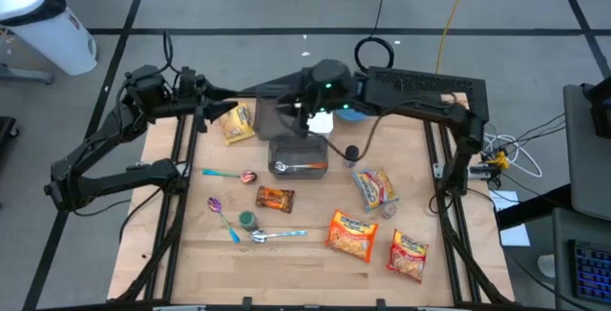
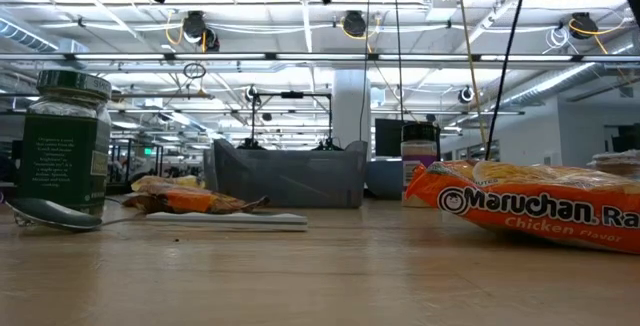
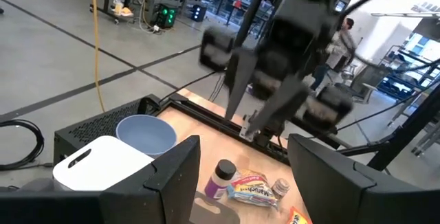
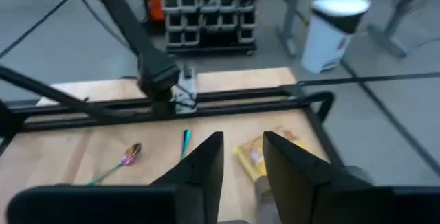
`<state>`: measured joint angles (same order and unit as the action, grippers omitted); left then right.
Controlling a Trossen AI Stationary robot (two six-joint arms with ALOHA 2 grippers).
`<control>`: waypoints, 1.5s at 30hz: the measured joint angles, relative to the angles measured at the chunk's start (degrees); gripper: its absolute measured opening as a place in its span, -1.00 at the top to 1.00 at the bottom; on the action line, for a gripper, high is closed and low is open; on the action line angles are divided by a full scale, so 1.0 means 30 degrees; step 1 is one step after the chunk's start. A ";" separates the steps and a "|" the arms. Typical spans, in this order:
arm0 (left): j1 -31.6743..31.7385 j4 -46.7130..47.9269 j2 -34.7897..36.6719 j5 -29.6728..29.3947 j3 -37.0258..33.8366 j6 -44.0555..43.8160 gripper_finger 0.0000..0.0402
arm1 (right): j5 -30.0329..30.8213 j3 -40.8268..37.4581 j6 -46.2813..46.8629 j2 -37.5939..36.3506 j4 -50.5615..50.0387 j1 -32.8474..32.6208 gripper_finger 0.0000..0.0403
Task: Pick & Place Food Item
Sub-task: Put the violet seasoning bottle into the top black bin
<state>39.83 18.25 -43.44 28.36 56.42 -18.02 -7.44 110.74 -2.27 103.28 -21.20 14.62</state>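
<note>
Right gripper (image 4: 242, 162) hovers above grey rectangular plastic bin (image 1: 298, 155), fingers parted, holding nothing. Left gripper (image 3: 240, 172) spread, empty, beside bin. Yellow ramen noodle packet (image 1: 238, 123) lies left of bin.

Right arm (image 1: 329, 87) covers most of the white block (image 1: 321, 120) and blue bowl (image 1: 351, 114) at table 12 o'clock. Ramen pack (image 2: 540, 206) cut by low view's 3 o'clock edge. Grey bin (image 2: 288, 174) contents hidden there.
</note>
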 joint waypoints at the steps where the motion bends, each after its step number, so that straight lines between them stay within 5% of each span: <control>1: 0.0000 0.0004 0.0000 0.0007 0.0000 0.0006 -0.14 | 0.0244 -0.0291 -0.0042 -0.0459 0.0093 0.0012 0.59; 10: -0.0015 -0.0010 0.0000 0.0051 0.0000 0.0102 0.01 | 0.0623 -0.8877 0.1853 -0.5919 0.7125 0.0019 0.97; 16: -0.0022 -0.0266 0.0000 0.0077 0.0000 0.0096 0.36 | 0.1759 -1.5770 0.4205 -0.9951 1.3104 0.0004 0.96; 21: -0.0022 -0.1083 0.0000 0.0047 0.0000 0.0132 0.54 | 0.2061 -1.9329 0.4948 -1.2985 1.4781 0.0004 0.99; 32: -0.0022 -0.1499 -0.0015 -0.0503 0.0000 0.0459 0.60 | 0.3002 -2.2740 0.5677 -1.7773 1.4861 0.0019 1.00; 45: -0.0022 -0.1679 -0.0022 -0.0503 0.0000 -0.0051 0.60 | 0.3555 -2.3832 0.6773 -1.8459 1.4845 0.0012 0.93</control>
<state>39.77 13.21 -43.51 26.85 56.42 -18.17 3.22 39.24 18.05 47.90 23.33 14.66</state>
